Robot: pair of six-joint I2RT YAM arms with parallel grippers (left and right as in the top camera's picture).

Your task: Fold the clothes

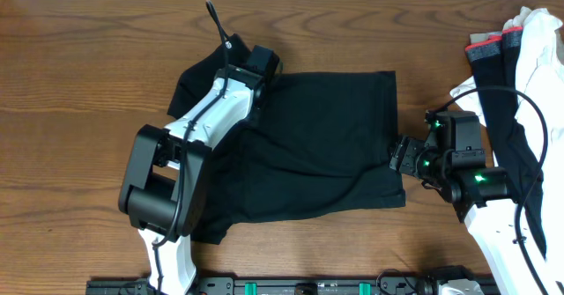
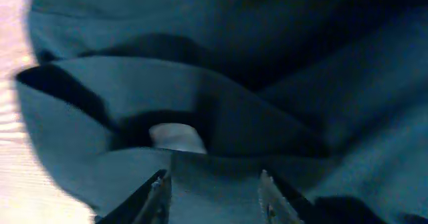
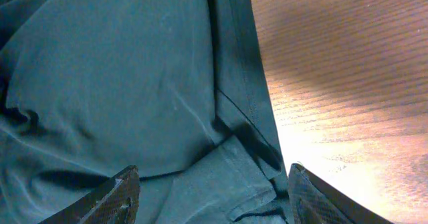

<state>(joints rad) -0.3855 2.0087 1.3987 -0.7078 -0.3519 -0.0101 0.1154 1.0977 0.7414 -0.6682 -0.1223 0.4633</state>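
- Two arms are working over a wooden table (image 1: 79, 84), one at each side of a black T-shirt (image 1: 326, 128).
- T-shirt: it is lying in the middle of the table, spread flat on its right half and bunched into soft folds toward the upper left.
- Left gripper (image 1: 256, 63): it is sitting low over the upper left part of the T-shirt, where the fabric is rumpled.
- Left wrist view: the jaws are standing partly apart, with dark fabric filling the gap between the fingertips (image 2: 160, 192). Whether they are pinching it cannot be told. A white neck label (image 2: 177, 137) is showing in a fold just ahead of them.
- Right gripper (image 1: 398, 154): it is hovering at the right edge of the T-shirt, near the lower corner.
- Right wrist view: the jaws are standing wide apart and are holding nothing. The stitched hem (image 3: 251, 103) is running between them, with bare wood to its right.
- Far right of the table: a black garment with a grey-and-red band (image 1: 487, 53) is lying beside a white cloth (image 1: 542, 31), well apart from the T-shirt.
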